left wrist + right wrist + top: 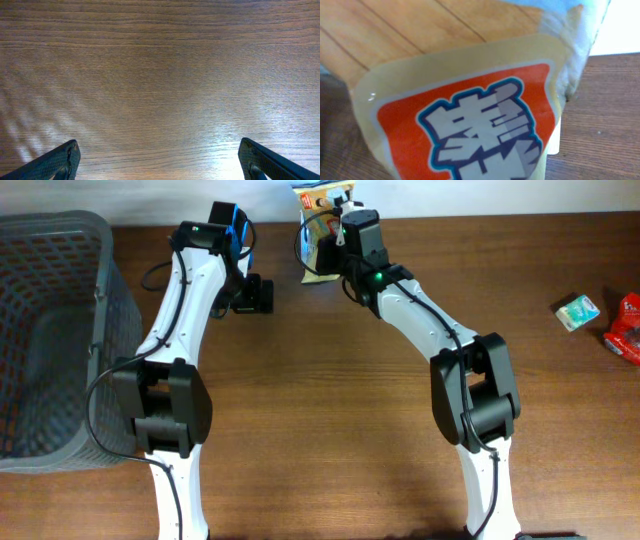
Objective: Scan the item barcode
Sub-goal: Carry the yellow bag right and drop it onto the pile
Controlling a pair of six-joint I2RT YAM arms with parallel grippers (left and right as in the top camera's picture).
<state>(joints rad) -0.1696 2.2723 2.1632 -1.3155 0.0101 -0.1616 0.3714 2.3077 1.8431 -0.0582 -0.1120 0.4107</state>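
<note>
The item is a yellow snack bag (318, 220) with an orange label and white characters, at the table's far edge in the overhead view. My right gripper (345, 242) is right at it. The bag (470, 100) fills the right wrist view and hides the fingers, so the gripper appears shut on the bag. No barcode shows on the face I see. My left gripper (253, 294) hangs to the left of the bag, apart from it. In the left wrist view that gripper (159, 150) is open wide over bare wood, with nothing between its fingertips (67, 152).
A large grey mesh basket (100, 300) takes up the table's left side. A small teal box (578, 311) and a red packet (627, 328) lie at the far right edge. Brown wooden table (330, 400) stretches between the arms.
</note>
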